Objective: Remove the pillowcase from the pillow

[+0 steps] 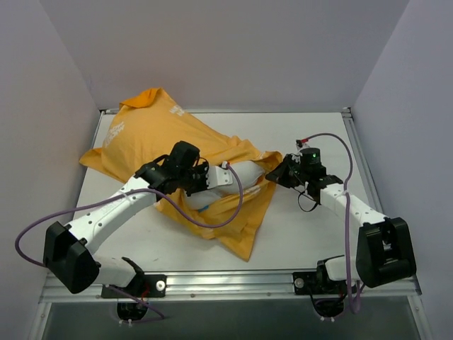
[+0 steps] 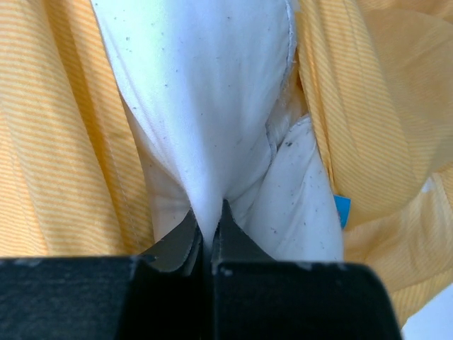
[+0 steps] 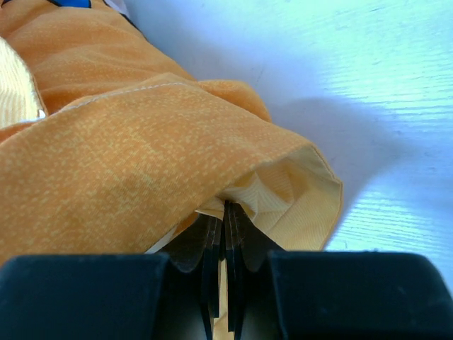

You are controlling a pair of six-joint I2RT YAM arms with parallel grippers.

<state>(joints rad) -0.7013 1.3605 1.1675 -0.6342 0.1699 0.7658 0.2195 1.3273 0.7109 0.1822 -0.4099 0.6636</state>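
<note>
Left gripper [image 2: 207, 225] is pinched tight on the pillow [image 2: 205, 92]: a fold of white fabric runs straight up from between its closed fingers. The pillowcase [image 2: 56, 142] flanks that fold, with orange striped cloth on the left and right of the fingers and its mouth open around the white. Off to the right of the fingers, a small blue tag [image 2: 342, 210] peeks out where the white cushion meets the orange.

Over to the right gripper [image 3: 225, 212]: fingers together, clamped on the pillowcase's edge. The pale inner lining folds just above the tips, and the orange outer side spreads up and to the left of them. Bare white table [image 3: 368, 92] lies ahead and to the right of this gripper.

From above, the exposed white end of the pillow sits between the two grippers, the left one at its left side and the right one at the case's open edge on its right. Most of the pillowcase bunches beyond the left gripper, reaching the table's far left corner. Another flap trails from under that gripper toward the near edge.
</note>
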